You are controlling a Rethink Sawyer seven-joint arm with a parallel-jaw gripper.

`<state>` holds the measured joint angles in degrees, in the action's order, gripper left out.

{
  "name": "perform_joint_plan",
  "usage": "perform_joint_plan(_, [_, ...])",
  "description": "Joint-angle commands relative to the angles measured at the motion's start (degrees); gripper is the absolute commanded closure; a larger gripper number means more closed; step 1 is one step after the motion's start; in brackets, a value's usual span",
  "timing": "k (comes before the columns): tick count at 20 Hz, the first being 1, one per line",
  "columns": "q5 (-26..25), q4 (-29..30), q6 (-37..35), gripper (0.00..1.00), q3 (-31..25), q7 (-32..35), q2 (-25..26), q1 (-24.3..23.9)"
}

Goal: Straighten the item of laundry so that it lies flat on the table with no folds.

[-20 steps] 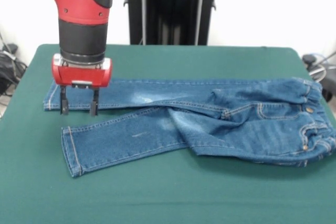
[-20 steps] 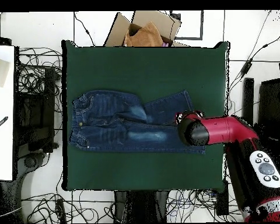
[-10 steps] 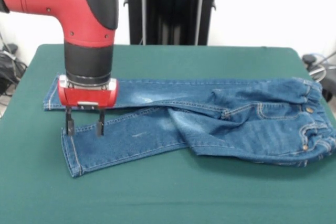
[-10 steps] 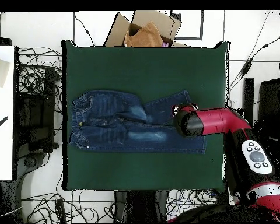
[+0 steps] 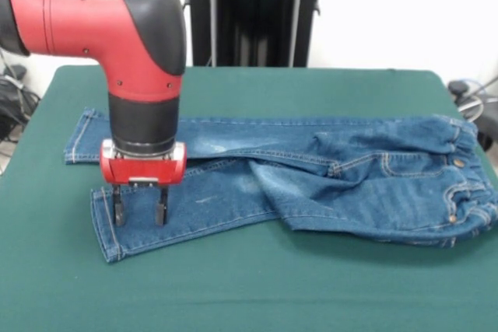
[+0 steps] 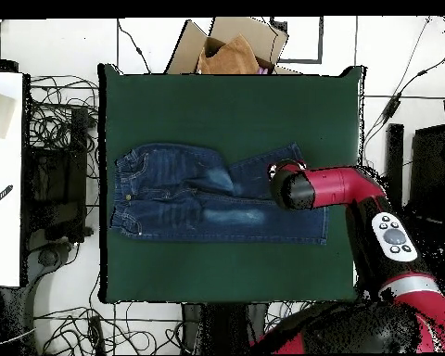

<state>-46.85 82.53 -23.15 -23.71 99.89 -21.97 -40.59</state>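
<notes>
Front view shows the small blue denim jeans [image 5: 311, 180] lying lengthwise across the middle of the dark green felt-covered table [image 5: 257, 293], gathered waistband at the picture's right, legs pointing left. Fabric is bunched and folded over at the seat. The nearer leg angles away from the farther one. The red and black arm's gripper [image 5: 140, 213] stands over the nearer leg close to its cuff, fingers parted, tips at the denim, nothing clamped between them.
</notes>
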Motion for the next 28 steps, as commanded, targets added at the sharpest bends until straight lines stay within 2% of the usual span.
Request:
perform_joint_plan(1, [-0.7,-5.1,0.9,0.0,-1.9,-2.9,8.4,-1.3])
perform_joint_plan(6, [-1.3,-8.0,1.9,0.0,-3.1,-5.2,12.5,-2.0])
perform_joint_plan(11, [-1.4,-9.0,2.6,0.0,-2.6,-5.1,13.3,-1.3])
perform_joint_plan(12, [-1.8,-8.7,3.8,1.0,-3.3,-5.7,13.6,-2.0])
perform_joint_plan(25, [-1.3,-7.4,4.0,1.0,-2.5,-3.2,12.3,-1.6])
perform_joint_plan(28, [-0.7,-7.3,1.4,1.0,-3.9,-6.5,10.4,-2.5])
